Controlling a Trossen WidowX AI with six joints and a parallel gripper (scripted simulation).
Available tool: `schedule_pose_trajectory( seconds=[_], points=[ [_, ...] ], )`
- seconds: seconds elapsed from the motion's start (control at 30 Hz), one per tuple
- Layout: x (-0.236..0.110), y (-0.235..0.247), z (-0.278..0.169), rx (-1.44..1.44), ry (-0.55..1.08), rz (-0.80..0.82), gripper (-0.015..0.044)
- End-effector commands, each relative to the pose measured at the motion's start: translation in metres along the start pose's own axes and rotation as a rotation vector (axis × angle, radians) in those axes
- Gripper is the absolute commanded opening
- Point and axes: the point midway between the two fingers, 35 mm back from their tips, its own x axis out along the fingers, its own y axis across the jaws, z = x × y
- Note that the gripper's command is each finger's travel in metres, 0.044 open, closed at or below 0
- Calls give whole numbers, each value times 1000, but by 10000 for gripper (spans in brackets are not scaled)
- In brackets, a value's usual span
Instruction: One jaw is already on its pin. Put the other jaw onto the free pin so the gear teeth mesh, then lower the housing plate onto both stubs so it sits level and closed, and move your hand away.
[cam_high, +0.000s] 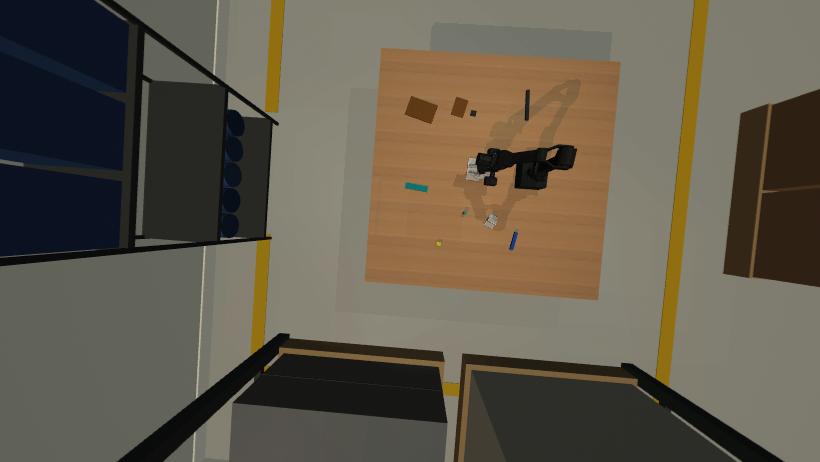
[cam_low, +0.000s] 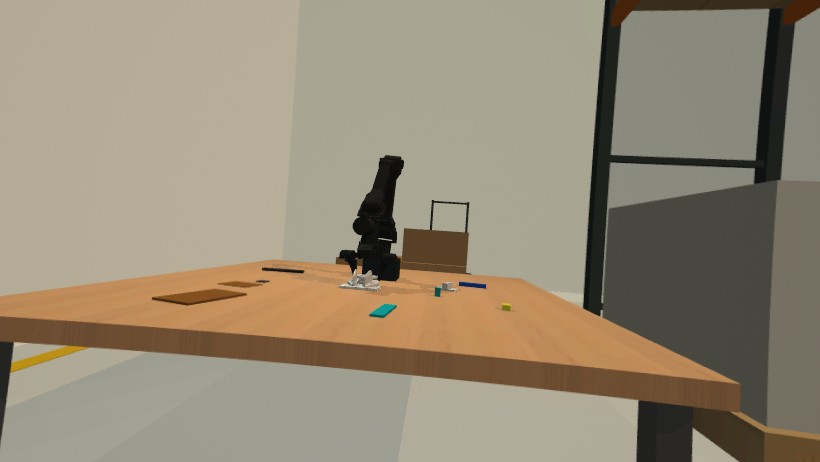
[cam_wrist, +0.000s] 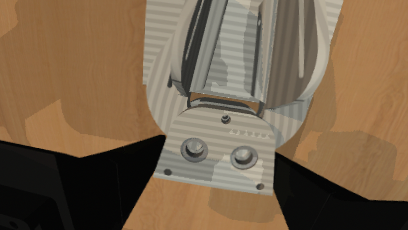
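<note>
My gripper (cam_wrist: 216, 148) (cam_high: 488, 167) (cam_low: 361, 271) is shut on the housing plate (cam_wrist: 212, 167), its fingers at the plate's two side edges. The plate is light grey, with two ringed holes side by side and smaller holes around them. It hangs over the near end of the pale base (cam_wrist: 152, 59) (cam_high: 472, 172) (cam_low: 346, 285). Round metal ends show inside both ringed holes. Two long curved jaws, the left jaw (cam_wrist: 186, 52) and the right jaw (cam_wrist: 292, 60), lie beyond the plate. The gear teeth and pins are hidden under it. Its height and seating cannot be told.
A small white part (cam_high: 491, 220) (cam_low: 447, 285), a teal stick (cam_high: 416, 187) (cam_low: 382, 310), a blue bar (cam_high: 513, 240) (cam_low: 472, 285) and a yellow block (cam_high: 438, 243) (cam_low: 506, 307) lie on the table. Two brown plates, a dark bar (cam_high: 527, 105) and small blocks also lie there.
</note>
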Motion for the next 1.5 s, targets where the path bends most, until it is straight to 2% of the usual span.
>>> schedule_pose_trajectory(
  seconds=[0.0,1.47],
  points=[
    [1,0,0,5,-1,3,351],
    [6,1,0,5,-1,3,351]
  ],
)
